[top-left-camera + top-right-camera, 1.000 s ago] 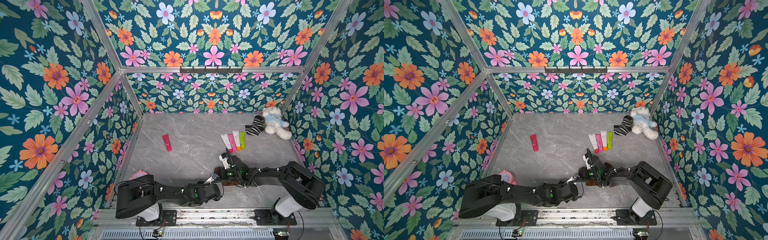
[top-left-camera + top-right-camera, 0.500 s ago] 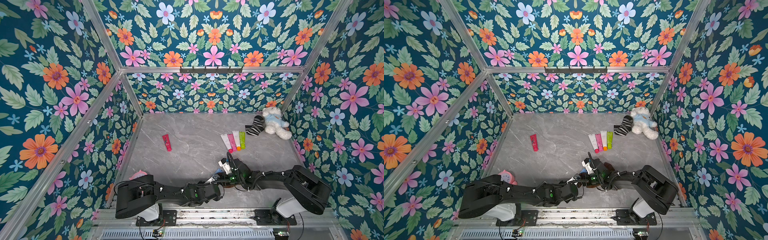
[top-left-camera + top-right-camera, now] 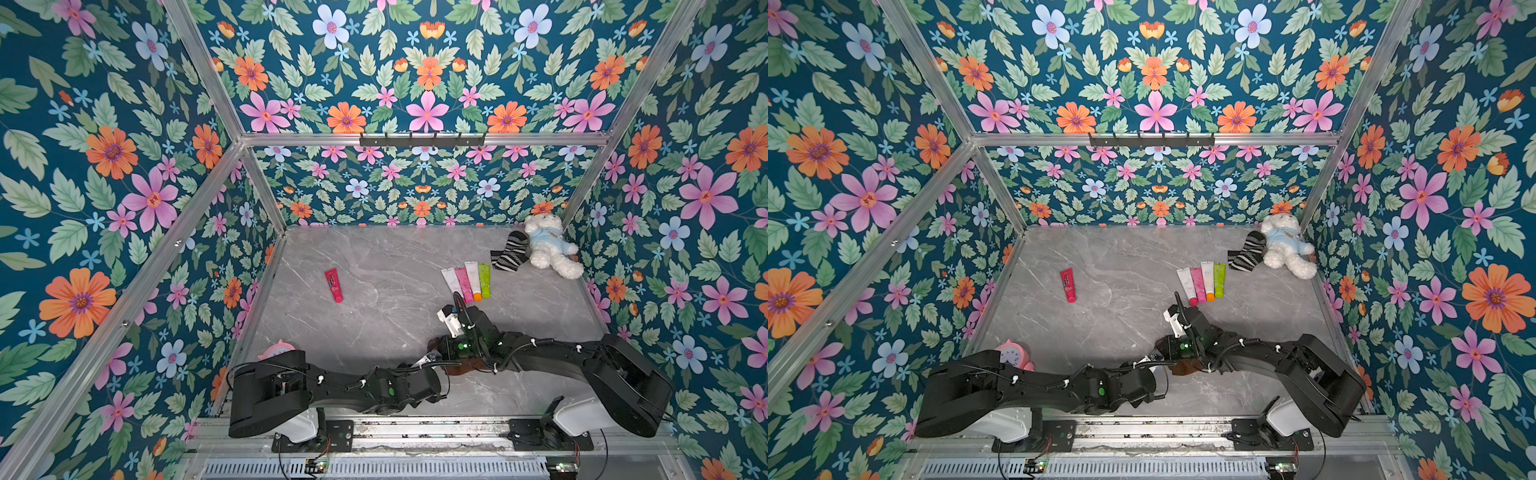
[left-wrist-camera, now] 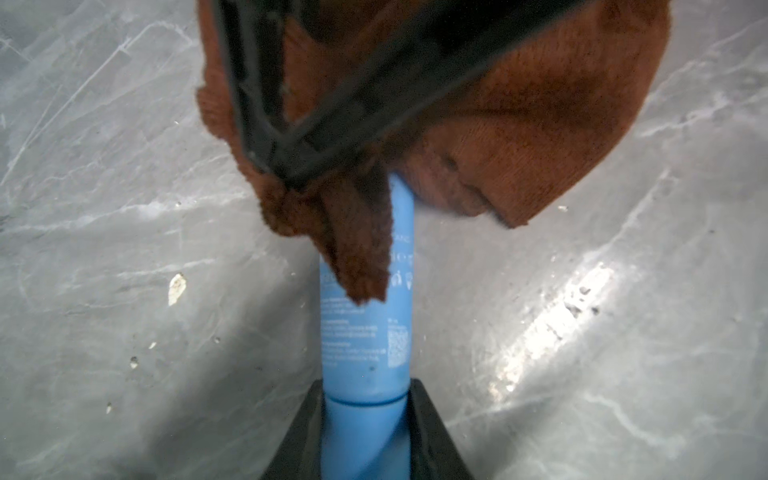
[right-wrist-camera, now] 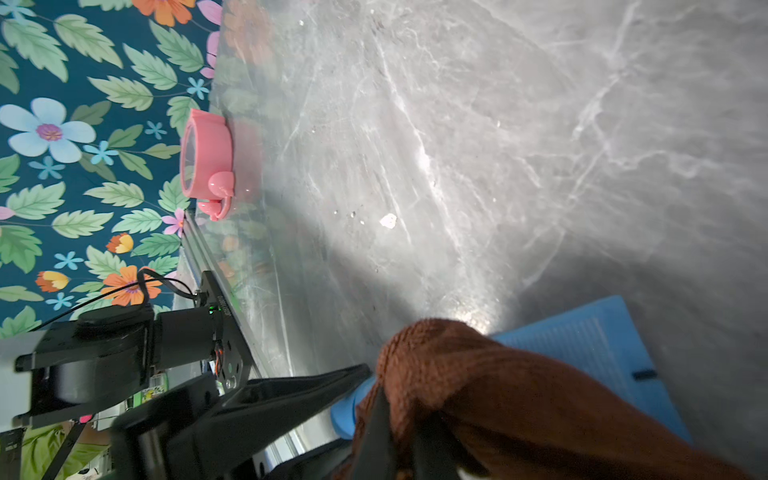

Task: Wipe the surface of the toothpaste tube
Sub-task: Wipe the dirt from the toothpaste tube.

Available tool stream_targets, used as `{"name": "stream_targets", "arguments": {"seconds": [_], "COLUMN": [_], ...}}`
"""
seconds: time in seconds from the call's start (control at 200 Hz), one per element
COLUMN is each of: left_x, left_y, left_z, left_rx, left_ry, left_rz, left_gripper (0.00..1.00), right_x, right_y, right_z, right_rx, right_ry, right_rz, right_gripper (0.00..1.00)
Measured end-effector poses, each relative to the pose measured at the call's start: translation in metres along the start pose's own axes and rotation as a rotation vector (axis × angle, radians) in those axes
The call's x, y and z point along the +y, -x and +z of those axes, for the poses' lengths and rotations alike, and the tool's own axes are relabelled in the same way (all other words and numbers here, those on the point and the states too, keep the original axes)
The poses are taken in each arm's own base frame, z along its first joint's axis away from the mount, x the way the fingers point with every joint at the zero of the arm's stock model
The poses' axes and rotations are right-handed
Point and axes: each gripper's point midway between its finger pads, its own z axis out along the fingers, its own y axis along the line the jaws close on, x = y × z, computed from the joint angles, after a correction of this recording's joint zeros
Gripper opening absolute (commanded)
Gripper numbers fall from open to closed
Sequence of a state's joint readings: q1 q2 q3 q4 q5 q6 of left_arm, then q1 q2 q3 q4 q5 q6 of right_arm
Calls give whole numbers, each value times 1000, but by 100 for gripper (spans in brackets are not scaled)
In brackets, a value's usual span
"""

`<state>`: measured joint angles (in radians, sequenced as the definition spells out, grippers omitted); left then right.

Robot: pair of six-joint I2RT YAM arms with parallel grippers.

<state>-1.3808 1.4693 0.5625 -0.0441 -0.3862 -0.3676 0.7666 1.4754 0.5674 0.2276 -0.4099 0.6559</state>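
We compare the right arm across the last second. Half a second back its wrist sits lower and further right in both top views. Now it is up again, toward the middle of the frame, about where it was a second ago. The left arm does not shift at all. We read that as one to-and-fro stroke, so the wiping looks under way, not just starting.

The toothpaste tube (image 4: 365,332) is the blue one, low and centre-right in the top views, where the two arms meet. In the left wrist view it runs up the middle of the frame. The left fingers (image 4: 430,440) pinch it at the cap end, one on each side. The right fingers (image 4: 253,104) are pressed together on the brown cloth (image 4: 519,124), which lies bunched over the tube's upper stretch, with a flap hanging down over the print. In the right wrist view the tube's flat end (image 5: 602,345) pokes out beyond the cloth.

The printed stretch near the cap is bare, so we judge that more strokes are needed there. The red tube (image 3: 333,284) and the row of four tubes (image 3: 467,280) lie apart on the tabletop (image 3: 374,332).
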Motion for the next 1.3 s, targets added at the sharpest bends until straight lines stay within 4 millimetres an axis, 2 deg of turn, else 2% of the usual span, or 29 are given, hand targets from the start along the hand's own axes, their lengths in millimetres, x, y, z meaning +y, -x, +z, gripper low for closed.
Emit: {"name": "stream_targets", "arguments": {"seconds": [0.13,0.39,0.685,0.82,1.025,1.135,1.3], "left_x": [-1,-1,-1,0,-1,-3,-3], "left_y": [1,-1,0,1,4,3,3], "left_z": [-1,-1,-3,-3,-3,-3,-2], "left_rx": [-3,3,-10,-13,-26,-19,-17], "left_ry": [-5,-8,-7,-3,-6,-14,-7], "left_rz": [0,2,0,0,-5,3,4], "left_gripper": [0,0,0,0,0,0,0], "right_x": [-17,-25,-40,-57,-73,-66,-25], "right_y": [-16,-22,-10,3,8,-2,-23], "right_z": [9,15,12,5,-9,-17,-17], "right_rx": [49,47,48,-17,-73,-66,-10], "right_ry": [-33,-27,-65,-155,-251,-269,-166], "right_rz": [20,13,41,35,28,-3,-63], "right_gripper": [0,0,0,0,0,0,0]}}
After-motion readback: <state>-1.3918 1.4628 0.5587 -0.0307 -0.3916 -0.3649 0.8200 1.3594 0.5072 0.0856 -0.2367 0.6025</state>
